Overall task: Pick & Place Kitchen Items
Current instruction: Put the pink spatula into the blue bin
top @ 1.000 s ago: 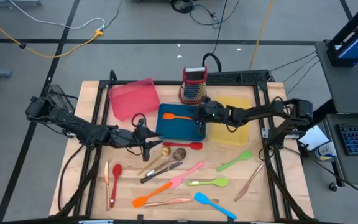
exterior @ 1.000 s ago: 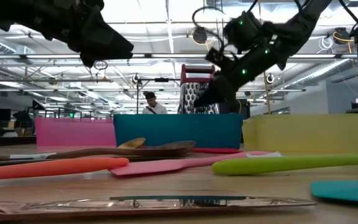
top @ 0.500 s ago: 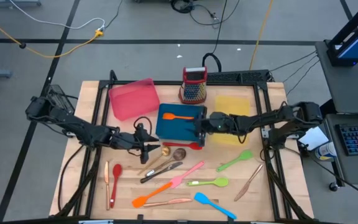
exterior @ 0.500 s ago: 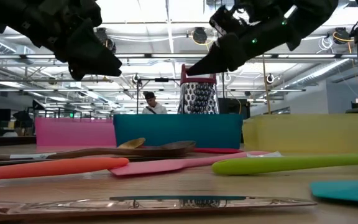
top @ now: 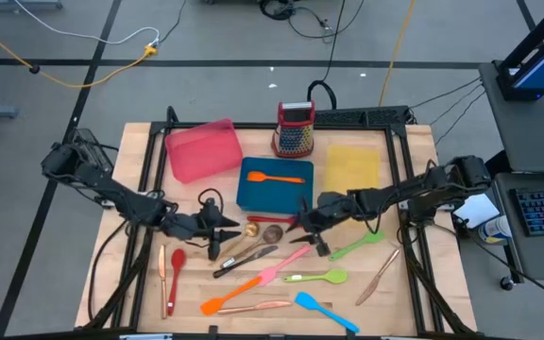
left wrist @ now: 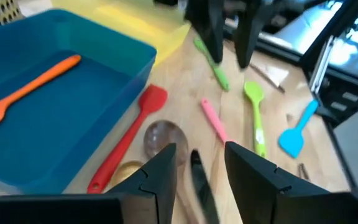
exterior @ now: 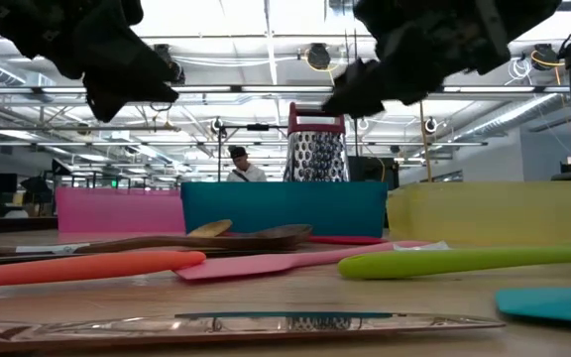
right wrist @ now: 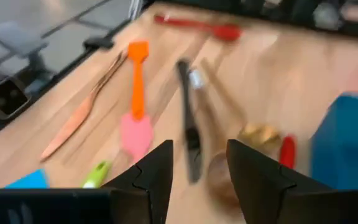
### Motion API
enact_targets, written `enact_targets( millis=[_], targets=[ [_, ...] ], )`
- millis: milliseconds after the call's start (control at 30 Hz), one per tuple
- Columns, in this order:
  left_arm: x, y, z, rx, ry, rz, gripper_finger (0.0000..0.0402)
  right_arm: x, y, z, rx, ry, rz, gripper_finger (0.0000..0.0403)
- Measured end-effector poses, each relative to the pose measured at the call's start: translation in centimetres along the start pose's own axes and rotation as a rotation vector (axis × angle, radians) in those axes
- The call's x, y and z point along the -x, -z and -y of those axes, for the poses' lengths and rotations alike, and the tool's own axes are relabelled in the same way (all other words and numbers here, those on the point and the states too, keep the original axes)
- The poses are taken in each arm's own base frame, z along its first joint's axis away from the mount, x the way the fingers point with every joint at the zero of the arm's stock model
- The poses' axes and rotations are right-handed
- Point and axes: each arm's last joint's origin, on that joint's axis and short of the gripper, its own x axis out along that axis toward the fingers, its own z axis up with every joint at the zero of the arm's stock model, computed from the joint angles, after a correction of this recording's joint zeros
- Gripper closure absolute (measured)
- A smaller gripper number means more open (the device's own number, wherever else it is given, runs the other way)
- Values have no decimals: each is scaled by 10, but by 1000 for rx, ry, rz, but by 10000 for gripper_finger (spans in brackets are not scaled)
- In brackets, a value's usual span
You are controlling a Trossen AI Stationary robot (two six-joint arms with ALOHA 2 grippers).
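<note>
Wood makes up the table [top: 140, 283], the biggest thing in the high view, with the two dark arms reaching in from either side. Three trays sit toward its far edge: a pink tray [top: 202, 147] tilted at the left, a blue tray [top: 274, 194] in the middle and a yellow tray [top: 351, 166] at the right, with a metal grater [top: 295, 130] with a red top standing behind the blue one. Inside the blue tray lies one orange spatula [top: 274, 177], flat on the bottom. The left gripper [top: 235, 231] hangs above the table just left of the cutlery pile, its fingers [left wrist: 253, 177] parted with nothing between them. The right gripper [top: 302, 227] hovers near the blue tray's near right corner, above a red spatula [top: 277, 220]; its fingers [right wrist: 257, 174] are also apart and empty. Below them the remaining utensils are spread over the near half of the table: a long orange spatula [top: 234, 296] touching a pink spatula [top: 286, 263], two green spoons [top: 355, 246] to the right, a blue spatula [top: 322, 310] at the near edge, a red spoon [top: 176, 267] beside a copper piece [top: 162, 267] at the left, a dark-handled utensil [top: 245, 262], a wooden spoon [top: 258, 236] and a copper knife [top: 378, 276] at the right.
</note>
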Motion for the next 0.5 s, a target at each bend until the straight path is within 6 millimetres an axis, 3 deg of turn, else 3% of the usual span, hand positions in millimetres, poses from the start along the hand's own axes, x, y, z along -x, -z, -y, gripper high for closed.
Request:
enact_targets(
  millis=[200,500],
  targets=[
    [-1,1,11,8,23,76,261,-6,17,-15,-86,-53,-164,267],
    [-28,9,21,-62,72,121,261,-18,42,-25,-98,-73,-249,269]
  ],
)
